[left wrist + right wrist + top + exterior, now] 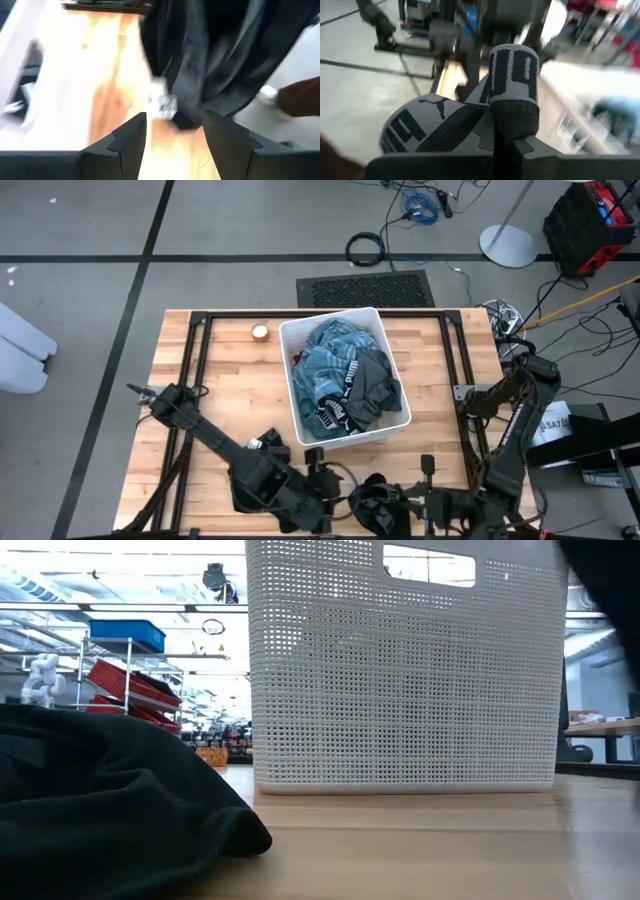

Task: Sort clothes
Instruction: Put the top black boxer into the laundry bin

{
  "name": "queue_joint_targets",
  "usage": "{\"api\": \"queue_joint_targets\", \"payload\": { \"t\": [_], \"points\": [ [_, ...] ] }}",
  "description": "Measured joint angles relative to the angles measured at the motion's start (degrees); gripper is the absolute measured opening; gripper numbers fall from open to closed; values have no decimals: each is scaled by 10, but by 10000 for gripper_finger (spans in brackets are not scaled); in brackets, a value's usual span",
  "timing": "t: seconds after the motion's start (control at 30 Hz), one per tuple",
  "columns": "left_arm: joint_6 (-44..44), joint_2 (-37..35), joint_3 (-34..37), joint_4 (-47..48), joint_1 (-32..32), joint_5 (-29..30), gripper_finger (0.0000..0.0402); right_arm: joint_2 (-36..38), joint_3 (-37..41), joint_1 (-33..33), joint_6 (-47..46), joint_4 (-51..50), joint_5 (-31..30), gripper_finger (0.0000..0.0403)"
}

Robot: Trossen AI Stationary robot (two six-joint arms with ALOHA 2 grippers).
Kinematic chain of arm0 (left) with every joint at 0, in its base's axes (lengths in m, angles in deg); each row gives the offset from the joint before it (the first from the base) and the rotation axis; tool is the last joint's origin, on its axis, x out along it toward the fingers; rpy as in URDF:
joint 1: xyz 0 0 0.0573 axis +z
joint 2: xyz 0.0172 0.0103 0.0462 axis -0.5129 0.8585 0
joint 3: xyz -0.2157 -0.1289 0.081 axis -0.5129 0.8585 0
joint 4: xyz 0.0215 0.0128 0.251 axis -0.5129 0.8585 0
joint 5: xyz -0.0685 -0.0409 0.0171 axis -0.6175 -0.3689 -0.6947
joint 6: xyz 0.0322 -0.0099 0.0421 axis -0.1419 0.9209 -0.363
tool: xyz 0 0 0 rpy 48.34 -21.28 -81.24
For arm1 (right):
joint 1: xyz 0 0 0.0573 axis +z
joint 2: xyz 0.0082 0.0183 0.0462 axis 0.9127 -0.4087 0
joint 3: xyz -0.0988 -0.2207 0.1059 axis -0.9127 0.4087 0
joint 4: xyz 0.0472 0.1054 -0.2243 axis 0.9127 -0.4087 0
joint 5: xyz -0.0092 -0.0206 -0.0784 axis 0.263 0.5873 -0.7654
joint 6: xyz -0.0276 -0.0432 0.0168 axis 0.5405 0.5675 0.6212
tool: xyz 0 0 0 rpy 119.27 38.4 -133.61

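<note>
Clothes [343, 375] heaped in white bin [290, 370]

The bin [345, 377] stands on the desk [225, 410] near its middle, toward the far edge, and holds a heap of clothes [345, 375], one lying against the bin's right side. A small round object [260, 332] sits on the desk just left of the bin's far left corner. Nearer than the bin, a dark garment [378, 498] is held up in the air by the right gripper [428, 480].
</note>
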Motion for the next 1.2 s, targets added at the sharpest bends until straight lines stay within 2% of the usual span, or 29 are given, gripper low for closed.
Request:
{"api": "queue_joint_targets", "payload": {
  "t": [0.13,0.2,0.37,0.6,0.67,0.77,0.93,1.0,1.2],
  "points": [
    [19,-7,0,68,-25,76,203,0,-87,-24,141,4,-5,0],
    [55,-9,0,121,-35,105,202,0,-130,-38,209,5,-3,0],
    [171,-10,1,249,-57,117,202,1,-233,-80,367,2,-1,0],
    [241,-14,6,345,-90,126,202,2,-369,-179,506,-26,21,0],
    [269,-14,6,387,-94,132,202,3,-402,-226,513,-48,47,0],
    [311,-14,6,438,-103,133,202,3,-432,-314,494,-87,119,0],
    [332,-14,6,457,-122,134,202,-3,-435,-472,425,-133,296,0],
    [342,-14,6,458,-127,134,202,-13,-435,-529,399,-152,349,0],
    [359,-13,6,459,-140,134,202,-57,-406,-650,351,-226,415,0]
  ]
}}
